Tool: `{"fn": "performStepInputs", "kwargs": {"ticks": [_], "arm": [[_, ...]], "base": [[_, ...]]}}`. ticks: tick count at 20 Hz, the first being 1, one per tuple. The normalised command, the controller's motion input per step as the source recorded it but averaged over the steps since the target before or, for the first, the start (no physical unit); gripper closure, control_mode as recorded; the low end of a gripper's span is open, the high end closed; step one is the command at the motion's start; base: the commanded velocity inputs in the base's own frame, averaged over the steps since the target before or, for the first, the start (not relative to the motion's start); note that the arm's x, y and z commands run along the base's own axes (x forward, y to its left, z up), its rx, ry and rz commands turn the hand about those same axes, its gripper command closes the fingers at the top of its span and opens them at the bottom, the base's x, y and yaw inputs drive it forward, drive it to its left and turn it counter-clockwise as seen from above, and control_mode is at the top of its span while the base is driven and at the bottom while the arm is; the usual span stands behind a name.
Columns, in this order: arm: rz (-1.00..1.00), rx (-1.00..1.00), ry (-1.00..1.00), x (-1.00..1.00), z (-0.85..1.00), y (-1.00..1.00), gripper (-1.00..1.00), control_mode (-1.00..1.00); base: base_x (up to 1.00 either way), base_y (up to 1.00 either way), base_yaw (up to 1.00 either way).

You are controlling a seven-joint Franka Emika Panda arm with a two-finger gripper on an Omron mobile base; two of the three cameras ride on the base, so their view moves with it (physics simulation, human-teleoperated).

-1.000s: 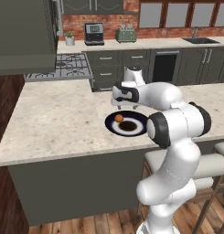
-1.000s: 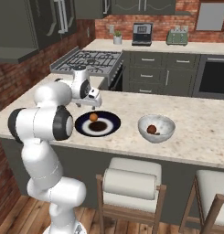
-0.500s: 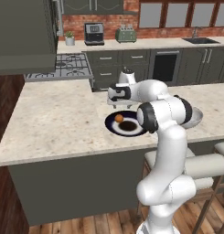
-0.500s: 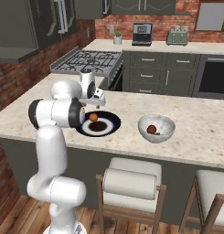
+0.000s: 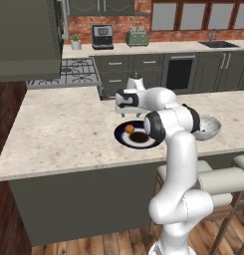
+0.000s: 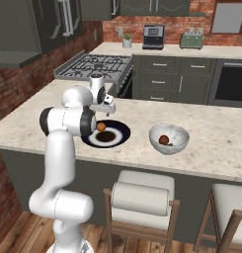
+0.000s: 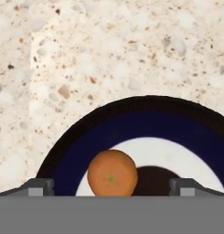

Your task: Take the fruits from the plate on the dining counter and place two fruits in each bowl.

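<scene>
The gripper (image 7: 111, 187) hangs over the plate (image 7: 72, 151) on the counter (image 5: 63, 134), and right below it sits an orange (image 7: 112, 173), resting on the pale centre of the plate beside a dark patch. The jaws stand wide apart, one tip showing at each side low in the hand view, nothing between them but air. The orange lies between those tips, about midway, and the hand looks clear above it, not touching.

From the right base view the orange (image 6: 100, 126) sits toward the far part of the plate (image 6: 123, 132), with the grey-white bowl (image 6: 168, 139) well apart to the right, a red-brown fruit (image 6: 163, 140) already in it.

How will this one handle? A small round fruit, likely light and firm, with a smooth skin that could slip or roll on a flat plate if nudged off-centre. Best bet is a grip across its widest part, tips either side of the middle, squeezing gently so it doesn't squirt out. No sideways shift to centre it looks needed before closing
</scene>
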Motion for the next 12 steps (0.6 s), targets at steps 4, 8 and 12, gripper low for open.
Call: {"fn": "performStepInputs", "kwargs": {"ticks": [4, 8, 12], "arm": [[0.00, 0.00, 0.00, -0.18, -0.28, 0.00, -1.00, -1.00], [0.00, 0.00, 0.00, -0.23, -0.30, 0.00, -1.00, -1.00], [0.00, 0.00, 0.00, -0.12, -0.21, 0.00, -1.00, -1.00]], "base": [[0.00, 0.00, 0.00], [0.00, 0.00, 0.00], [0.00, 0.00, 0.00]]}}
